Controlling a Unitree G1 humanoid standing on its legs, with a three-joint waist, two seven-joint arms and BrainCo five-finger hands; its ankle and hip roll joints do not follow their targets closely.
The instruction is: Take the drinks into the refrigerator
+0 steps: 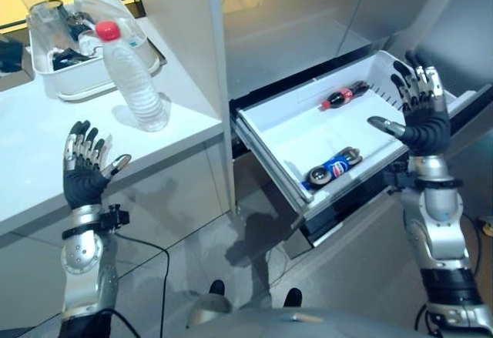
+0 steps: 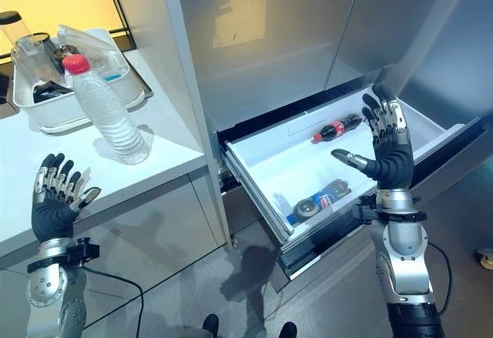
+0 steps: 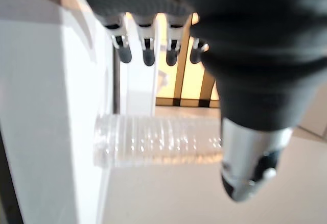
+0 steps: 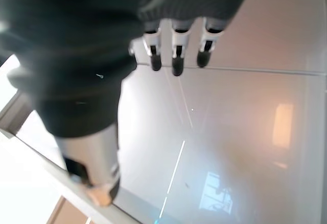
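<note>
The clear plastic water bottle with red cap (image 1: pixel 135 78) stands upright on the white worktop (image 1: pixel 46 145), cap up. The left hand (image 1: pixel 83 170) and right hand (image 1: pixel 420 115) are spread wide, empty.

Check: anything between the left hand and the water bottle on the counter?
Nothing visible. The left hand is open, held up at the counter's front edge; the water bottle stands upright beyond it, with bare counter between. The tray sits behind the bottle.

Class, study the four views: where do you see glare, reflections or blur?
Right eye view: a warm patch of light glares on the refrigerator door. Right wrist view: the same grey door carries pale reflections. Left wrist view: the clear water bottle looks soft and blurred beyond the left robot hand, with bright yellow backlight behind.
</note>
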